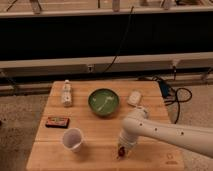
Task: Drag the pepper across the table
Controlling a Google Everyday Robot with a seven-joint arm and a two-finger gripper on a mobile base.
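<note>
Camera view: on the wooden bench (50, 152), the claw (121, 148) is clenched on the dark red pepper (120, 151), pressed down near the front edge, in front of the green bowl (103, 102). A small dark logo (171, 162) marks the bench's near corner, its writing unreadable.

Table (107, 145): bowl (103, 102), cup (73, 139), pepper (121, 150)

Light wooden table (95, 152), green bowl (103, 102), seemingly dark red pepper (121, 150) under the white gripper (123, 147).
</note>
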